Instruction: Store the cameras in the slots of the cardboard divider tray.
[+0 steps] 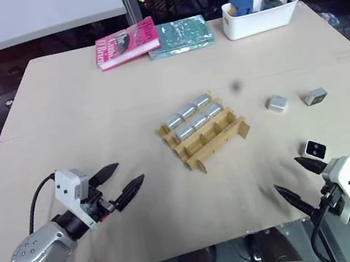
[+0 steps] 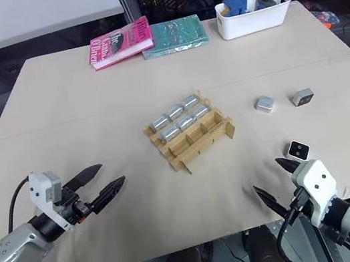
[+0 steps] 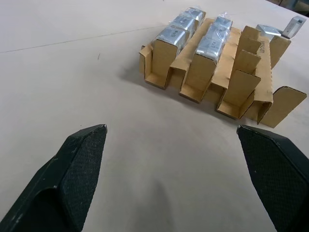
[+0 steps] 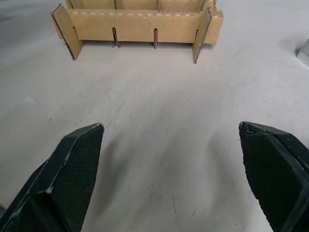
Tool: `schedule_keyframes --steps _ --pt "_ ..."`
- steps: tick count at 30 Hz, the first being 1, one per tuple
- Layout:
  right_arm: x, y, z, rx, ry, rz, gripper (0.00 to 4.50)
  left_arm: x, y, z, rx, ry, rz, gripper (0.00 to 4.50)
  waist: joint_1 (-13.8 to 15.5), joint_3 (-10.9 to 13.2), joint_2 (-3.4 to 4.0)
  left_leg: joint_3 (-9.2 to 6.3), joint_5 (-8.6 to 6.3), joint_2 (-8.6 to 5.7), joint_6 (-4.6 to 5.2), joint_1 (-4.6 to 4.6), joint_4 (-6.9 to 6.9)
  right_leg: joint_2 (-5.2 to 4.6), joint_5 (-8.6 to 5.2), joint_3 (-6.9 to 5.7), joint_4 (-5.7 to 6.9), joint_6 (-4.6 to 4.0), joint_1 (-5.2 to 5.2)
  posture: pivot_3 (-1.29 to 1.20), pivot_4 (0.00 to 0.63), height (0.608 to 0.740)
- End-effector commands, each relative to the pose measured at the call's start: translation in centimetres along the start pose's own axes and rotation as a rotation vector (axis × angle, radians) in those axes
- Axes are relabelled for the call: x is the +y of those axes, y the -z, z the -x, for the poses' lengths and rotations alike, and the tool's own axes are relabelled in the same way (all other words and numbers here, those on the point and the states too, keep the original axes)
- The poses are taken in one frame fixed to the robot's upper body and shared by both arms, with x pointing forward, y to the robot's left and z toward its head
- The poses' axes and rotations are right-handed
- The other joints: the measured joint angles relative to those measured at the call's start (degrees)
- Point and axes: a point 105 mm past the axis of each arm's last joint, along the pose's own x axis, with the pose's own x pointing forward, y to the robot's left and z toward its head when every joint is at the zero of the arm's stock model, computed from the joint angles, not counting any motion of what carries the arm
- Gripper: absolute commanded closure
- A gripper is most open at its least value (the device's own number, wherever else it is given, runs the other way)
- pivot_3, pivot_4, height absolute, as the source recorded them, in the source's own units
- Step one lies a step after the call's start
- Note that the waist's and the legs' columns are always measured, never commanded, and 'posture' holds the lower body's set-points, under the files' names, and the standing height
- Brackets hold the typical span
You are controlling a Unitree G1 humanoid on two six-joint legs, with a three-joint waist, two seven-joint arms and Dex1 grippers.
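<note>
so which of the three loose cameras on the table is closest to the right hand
The small silver-grey camera lying black face up, just beyond the right hand. The other two loose silver-grey cameras sit farther back, level with the tan cardboard divider tray.

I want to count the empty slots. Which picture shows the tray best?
The left eye view: it looks down on the whole tray, with six cameras filling two rows and the near row empty. The left wrist view shows it slanted from one end; the right wrist view shows just its near wall.
</note>
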Motion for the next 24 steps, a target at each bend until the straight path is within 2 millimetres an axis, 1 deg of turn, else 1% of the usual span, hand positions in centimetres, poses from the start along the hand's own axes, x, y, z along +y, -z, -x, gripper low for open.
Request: schedule_keyframes --steps 1,4,7,9,10,11,13,14,16,19,21,24 --pt "-1.2 -1.9 -0.6 -0.068 0.041 0.045 0.05 0.5 -2.1 -0.4 -0.097 -0.025 -0.035 0.0 0.0 0.01 0.0 0.0 0.0 0.0 0.0 0.0 0.0 0.0 0.0 0.0 0.0 0.0 0.0 0.0 0.15 0.74" --pt "-3.9 -4.9 -1.6 -0.146 0.112 0.104 0.05 0.7 -5.1 -1.6 -0.241 -0.026 -0.013 0.0 0.01 0.03 -0.01 0.0 0.01 0.0 -0.02 -0.02 0.16 0.01 0.01 -0.03 0.04 0.02 0.03 0.0 0.15 0.74" --pt "-5.7 -7.1 -1.8 -0.146 0.084 0.154 0.05 -0.2 -7.2 -2.2 -0.313 0.038 -0.006 0.0 -0.02 0.01 -0.01 0.02 0.02 -0.02 -0.02 0.03 0.22 0.01 0.04 -0.08 0.07 0.03 0.11 0.0 0.15 0.74" --pt "-7.8 -8.1 -1.6 -0.09 0.088 0.249 0.05 -1.3 -8.3 -2.4 -0.336 0.122 0.008 0.0 -0.03 0.01 -0.02 -0.02 0.16 -0.01 0.16 0.04 0.13 0.04 0.04 -0.15 0.06 0.01 0.08 0.0 0.15 0.74" --pt "-9.4 -8.2 -1.4 -0.021 0.113 0.336 0.05 -2.2 -8.7 -2.5 -0.334 0.185 -0.004 0.0 -0.06 0.06 0.05 -0.09 0.27 -0.01 -0.02 0.02 0.1 0.04 0.05 -0.14 0.04 0.0 0.08 0.0 0.15 0.74" --pt "-11.0 -8.3 -1.1 0.051 0.132 0.418 0.05 -3.2 -9.1 -2.5 -0.327 0.247 -0.025 0.0 -0.07 0.08 0.05 -0.06 0.28 -0.03 0.0 -0.05 0.09 0.03 0.05 -0.14 0.04 -0.01 0.01 0.0 0.15 0.74" --pt "-14.3 -8.9 -0.7 0.15 0.113 0.539 0.05 -5.4 -9.8 -2.6 -0.316 0.395 -0.046 0.0 -0.09 0.11 0.09 0.01 0.26 -0.05 0.05 -0.14 0.11 0.01 0.05 -0.2 0.01 -0.01 -0.06 0.0 0.15 0.74" --pt "-15.5 -9.1 -0.6 0.182 0.105 0.564 0.05 -6.3 -10.0 -2.6 -0.301 0.453 -0.064 0.0 -0.05 0.1 0.09 0.12 0.23 -0.05 0.09 -0.12 0.05 -0.02 0.05 -0.2 -0.07 -0.01 -0.05 0.0 0.15 0.74" --pt "-17.5 -8.9 -0.6 0.281 0.052 0.629 0.05 -7.9 -9.8 -2.5 -0.254 0.566 -0.138 0.0 -0.19 0.14 0.16 0.13 0.22 -0.01 0.11 -0.08 0.01 0.01 0.05 -0.2 -0.16 -0.02 0.01 0.0 0.15 0.74" --pt "-19.9 -8.2 -0.6 0.401 -0.02 0.663 0.05 -9.2 -10.1 -2.4 -0.239 0.658 -0.172 0.0 -0.28 0.2 0.26 0.27 0.21 0.05 0.14 -0.05 -0.11 0.02 0.04 -0.12 -0.25 -0.03 0.01 0.0 0.15 0.74" --pt "-20.6 -7.9 -0.9 0.441 -0.069 0.67 0.05 -9.8 -10.0 -2.4 -0.226 0.693 -0.19 0.0 -0.54 0.23 0.3 0.3 0.22 0.12 0.14 -0.05 -0.17 0.08 0.04 -0.08 -0.35 -0.04 -0.01 0.0 0.15 0.74" --pt "-21.5 -7.8 -2.4 0.481 -0.127 0.672 0.05 -10.2 -9.9 -2.0 -0.217 0.71 -0.189 0.0 -1.46 0.29 0.39 0.36 0.2 0.14 0.17 -0.11 -0.28 0.09 0.06 0.2 -0.49 -0.03 -0.08 0.0 0.15 0.74"
